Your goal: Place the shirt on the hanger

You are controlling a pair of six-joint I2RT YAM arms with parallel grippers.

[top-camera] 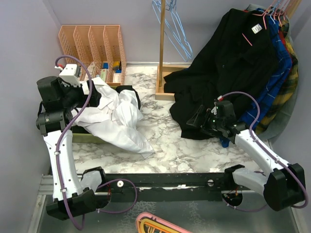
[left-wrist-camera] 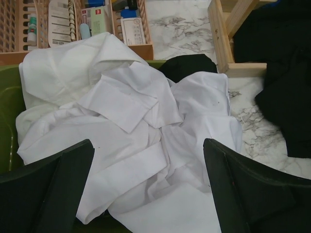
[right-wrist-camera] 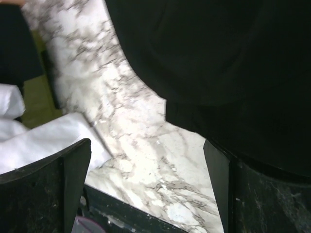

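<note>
Shirt heaped partly on marble table; lilac walls.

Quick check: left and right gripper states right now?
Left gripper: open, facing the shirt, gripping nothing.
Right gripper: open, empty, beside the black garment.

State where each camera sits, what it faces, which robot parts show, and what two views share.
Top external: above, behind the bases, facing the marble table; left arm, right arm show.
Left wrist: above the white shirt; own fingers show.
Right wrist: facing marble table and black garment; own fingers show.
Wrist views share the white shirt.
</note>
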